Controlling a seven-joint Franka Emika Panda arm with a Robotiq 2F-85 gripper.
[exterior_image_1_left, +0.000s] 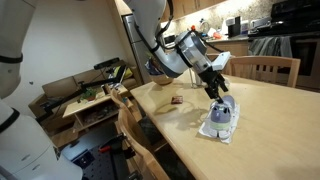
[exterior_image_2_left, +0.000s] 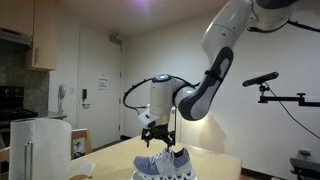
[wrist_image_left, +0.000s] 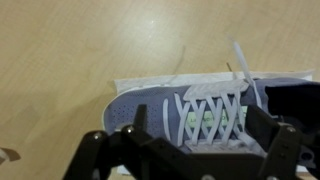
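A grey-blue sneaker (wrist_image_left: 150, 105) with white laces (wrist_image_left: 205, 108) lies on a white sheet of paper (wrist_image_left: 140, 80) on the wooden table (exterior_image_1_left: 270, 120). In both exterior views the sneaker (exterior_image_1_left: 222, 117) (exterior_image_2_left: 163, 162) sits directly under my gripper (exterior_image_1_left: 216, 92) (exterior_image_2_left: 158, 137). In the wrist view my gripper (wrist_image_left: 198, 130) is open, and its two black fingers (wrist_image_left: 135, 125) stand on either side of the laced part. Nothing is held. Whether the fingertips touch the sneaker I cannot tell.
A small brown object (exterior_image_1_left: 176, 100) lies on the table beside the sneaker. Wooden chairs stand at the far side (exterior_image_1_left: 265, 68) and the near edge (exterior_image_1_left: 128, 115). A cluttered low shelf (exterior_image_1_left: 95, 92) is off to the side, and a stand with a boom (exterior_image_2_left: 270, 88) rises beyond the table.
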